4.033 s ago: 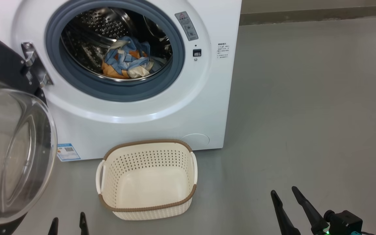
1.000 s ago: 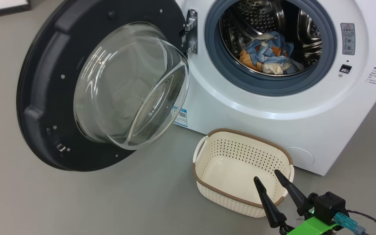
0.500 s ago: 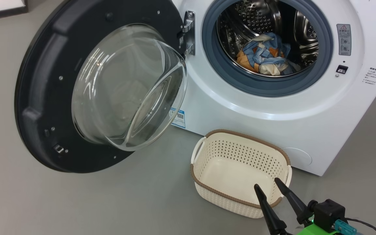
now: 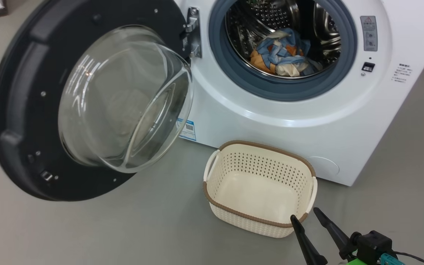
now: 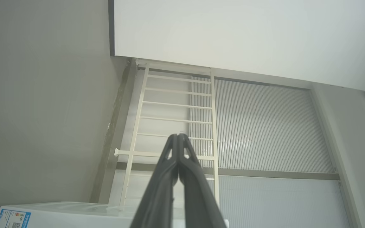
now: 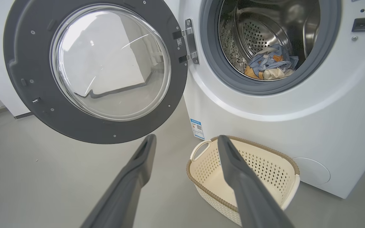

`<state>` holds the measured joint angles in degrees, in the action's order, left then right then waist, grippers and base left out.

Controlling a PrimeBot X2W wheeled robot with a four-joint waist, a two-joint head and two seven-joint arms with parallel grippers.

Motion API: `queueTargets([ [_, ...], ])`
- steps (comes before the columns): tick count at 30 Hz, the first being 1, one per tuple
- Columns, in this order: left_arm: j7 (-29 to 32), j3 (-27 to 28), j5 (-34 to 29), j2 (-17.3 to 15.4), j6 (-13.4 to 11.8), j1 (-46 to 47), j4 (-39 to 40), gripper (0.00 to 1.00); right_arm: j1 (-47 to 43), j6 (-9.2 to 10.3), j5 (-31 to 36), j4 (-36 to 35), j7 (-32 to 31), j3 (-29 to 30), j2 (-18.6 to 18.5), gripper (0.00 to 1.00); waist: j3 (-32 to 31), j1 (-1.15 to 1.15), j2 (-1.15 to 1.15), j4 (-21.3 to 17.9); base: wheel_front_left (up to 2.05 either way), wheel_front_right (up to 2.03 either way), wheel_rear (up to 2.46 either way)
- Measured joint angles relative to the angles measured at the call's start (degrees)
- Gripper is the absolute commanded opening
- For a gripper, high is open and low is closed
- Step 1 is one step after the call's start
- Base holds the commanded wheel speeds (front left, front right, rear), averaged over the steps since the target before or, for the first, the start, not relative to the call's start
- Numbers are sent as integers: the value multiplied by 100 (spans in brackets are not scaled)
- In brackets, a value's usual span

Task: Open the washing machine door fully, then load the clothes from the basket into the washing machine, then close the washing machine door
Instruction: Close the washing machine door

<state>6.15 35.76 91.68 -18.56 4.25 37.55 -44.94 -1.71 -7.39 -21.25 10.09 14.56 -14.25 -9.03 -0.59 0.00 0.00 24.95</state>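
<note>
Clothes [image 4: 280, 59] sit in drum [image 4: 267, 16], basket [image 4: 250, 218] empty, washing machine door [image 4: 13, 110] hangs wide at left. Right jaws spread, empty; left jaws pinched together, empty. I should push door's far rim, steady arc till flush.

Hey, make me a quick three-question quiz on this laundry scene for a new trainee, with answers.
1. True or false: the cream-white perforated plastic basket has clothing in it.
2. Fill in: the right end effector is ___; the left end effector is shut.
3. The light blue and orange fabric bundle lies: A) in the basket, B) in the drum of the white boxy washing machine, C) in the right end effector.
Key: 1 false; 2 open; 3 B.
</note>
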Motion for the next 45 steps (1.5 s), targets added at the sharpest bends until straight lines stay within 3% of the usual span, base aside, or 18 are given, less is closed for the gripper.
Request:
queueTargets([
  [9, 404, 133, 250, -76, 250, 163, -389, 0, 43, 0, 9, -4, 0, -36, -188, 100, 294, 0, 0, -257, 0, 0, 0],
  [27, 1406, 212, 361, -79, 267, 181, -325, 0, 303, 0, 51, -22, 0, -12, -376, 100, 954, 0, 0, -697, 0, 0, 0],
  [37, 2189, 156, 366, -59, 283, -4, -277, 0, 303, 0, 51, -13, 0, 12, -382, 100, 901, 0, 0, -635, 0, 0, 0],
  [45, 3025, 127, 544, 163, 285, -298, 88, 0, 297, 0, 49, -3, 0, -37, -428, 100, 720, 0, 0, -556, 0, 0, 0],
])
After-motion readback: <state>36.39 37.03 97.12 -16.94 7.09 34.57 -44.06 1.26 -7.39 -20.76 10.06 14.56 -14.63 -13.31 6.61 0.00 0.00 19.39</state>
